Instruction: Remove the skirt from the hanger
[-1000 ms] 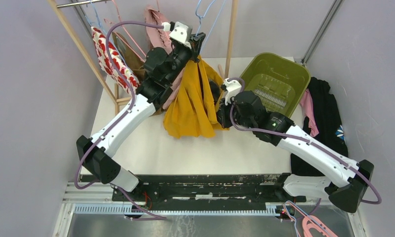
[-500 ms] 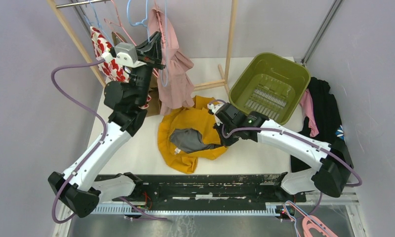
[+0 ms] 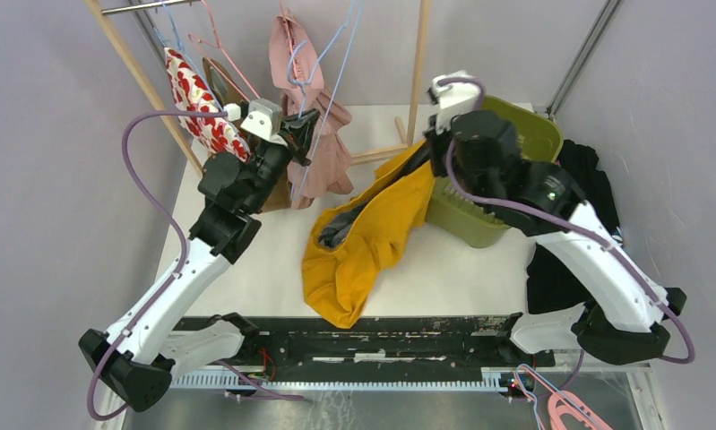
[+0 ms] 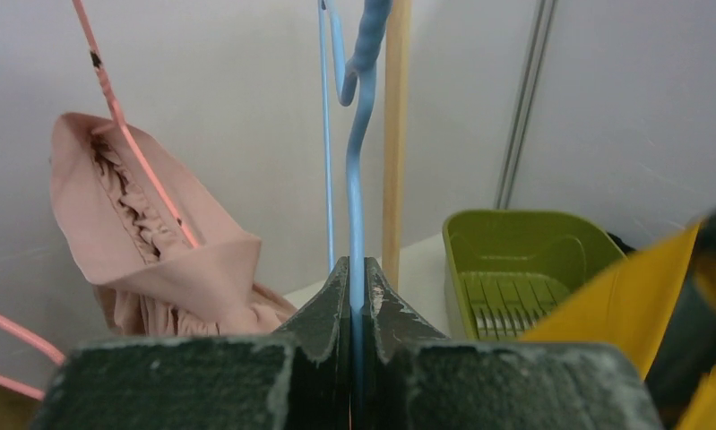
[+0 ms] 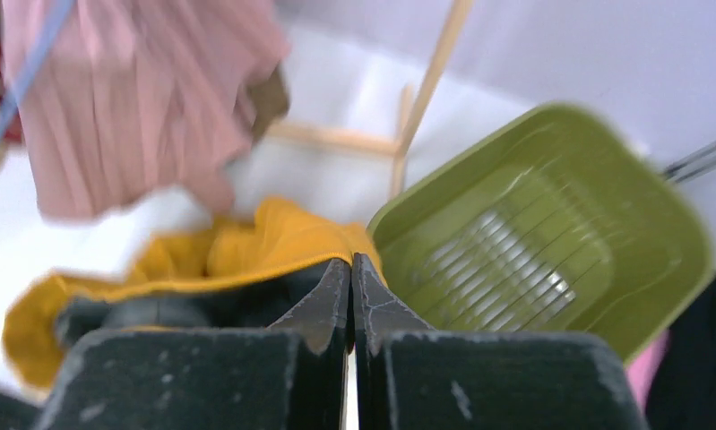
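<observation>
The table (image 3: 246,260) carries the mustard-yellow skirt (image 3: 372,242), which trails from centre up toward two o'clock. There the right pincer (image 5: 351,269) pinches its edge beside the green basket (image 3: 466,219). At eleven o'clock the left pincer (image 4: 356,278) clamps the bare blue hanger (image 4: 355,197). Removal looks done; only setting both down seems left.

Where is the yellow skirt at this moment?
In the top view, the yellow skirt stretches from the middle of the table up to the shut right hand, just left of the green basket.
</observation>
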